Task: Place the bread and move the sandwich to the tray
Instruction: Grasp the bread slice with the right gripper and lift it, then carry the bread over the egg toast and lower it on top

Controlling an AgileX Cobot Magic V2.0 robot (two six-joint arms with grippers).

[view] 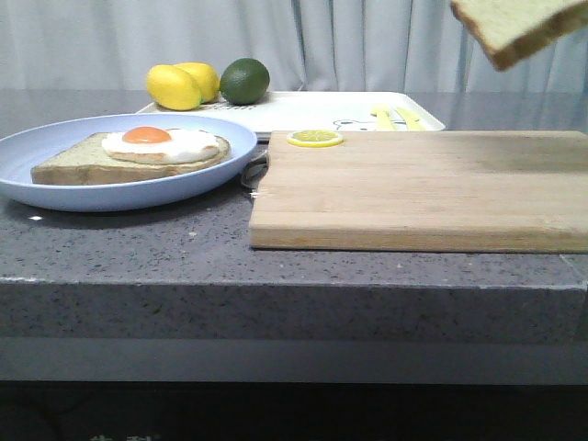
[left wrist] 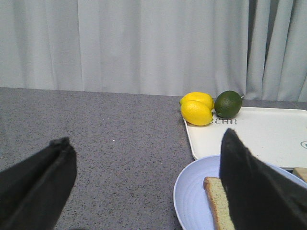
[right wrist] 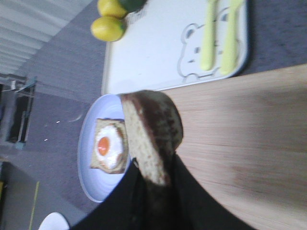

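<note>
The plain bread [view: 519,28] hangs high at the front view's upper right, above the wooden cutting board [view: 423,188]. My right gripper [right wrist: 156,177] is shut on that bread [right wrist: 151,134], holding it edge-on. The sandwich [view: 138,152], bread with a fried egg, lies on the light-blue plate [view: 37,179] at the left. Behind stands the white tray [view: 303,110] with yellow cutlery [view: 395,118]. My left gripper [left wrist: 144,184] is open over bare counter, one finger [left wrist: 254,187] in front of the plate [left wrist: 192,196].
Two lemons [view: 182,85] and a lime [view: 244,81] sit at the tray's back left. A lemon slice [view: 315,138] lies on the board's far left corner. The grey counter's front edge [view: 294,285] runs across the near side. A curtain hangs behind.
</note>
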